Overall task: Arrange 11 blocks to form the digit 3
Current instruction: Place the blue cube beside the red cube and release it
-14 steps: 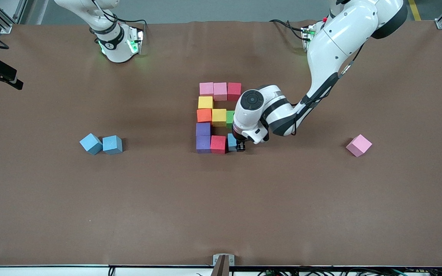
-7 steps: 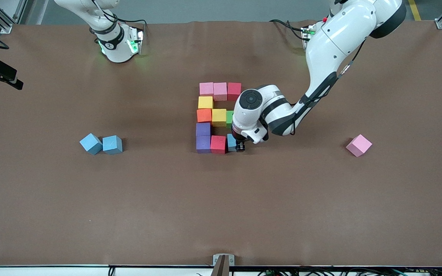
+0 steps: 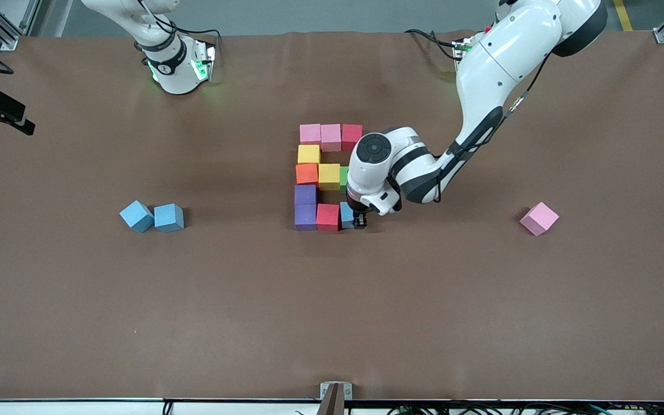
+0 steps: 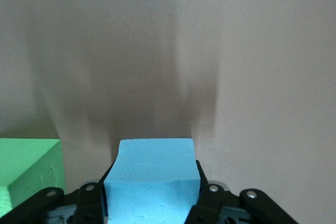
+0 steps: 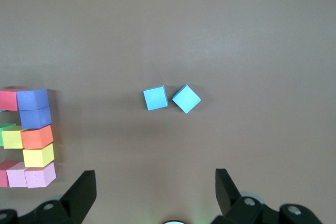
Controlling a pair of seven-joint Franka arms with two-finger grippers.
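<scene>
Gripping lt-blue block [image 3: 347, 214], digit 3's [image 3: 320, 176] edge

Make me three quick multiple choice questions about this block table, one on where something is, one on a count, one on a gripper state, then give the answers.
1. Where is the left gripper?
A. At the end of the figure's bar nearest the front camera
B. Over the two loose blue blocks
C. Beside the lone pink block

2. How many loose blocks lie apart from the figure?
A. One
B. Three
C. Five

3. How do the left gripper's jaws stand?
A. Wide open over bare table
B. Shut on the light blue block
C. Shut on a green block

Answers:
1 A, it sits beside the red block.
2 B, two loose blue blocks and the lone pink block.
3 B, the left wrist view shows them squeezing it.
</scene>
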